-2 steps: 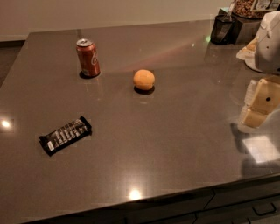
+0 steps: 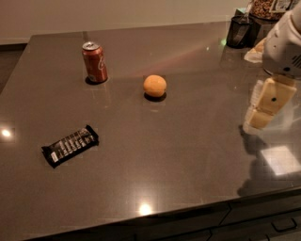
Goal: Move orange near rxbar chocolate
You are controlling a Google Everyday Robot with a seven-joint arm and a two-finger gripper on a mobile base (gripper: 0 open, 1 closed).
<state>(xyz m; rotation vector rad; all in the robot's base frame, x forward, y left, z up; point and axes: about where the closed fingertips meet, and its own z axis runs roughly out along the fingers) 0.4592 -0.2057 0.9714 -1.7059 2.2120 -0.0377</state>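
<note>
The orange (image 2: 154,85) is a small round fruit sitting on the dark table, a little right of centre towards the back. The rxbar chocolate (image 2: 70,145), a flat black wrapper with white lettering, lies at the front left, well apart from the orange. My gripper (image 2: 266,104), with cream-coloured fingers, hangs below the white arm (image 2: 283,43) at the right edge of the table, far to the right of the orange and holding nothing that I can see.
A red soda can (image 2: 95,62) stands upright at the back left, left of the orange. A dark cup (image 2: 238,31) and snack containers (image 2: 265,8) crowd the back right corner. The table's front edge (image 2: 155,217) runs along the bottom, with drawers below.
The gripper and arm have shifted slightly left, towards the table. The orange, the bar and the can have not moved.
</note>
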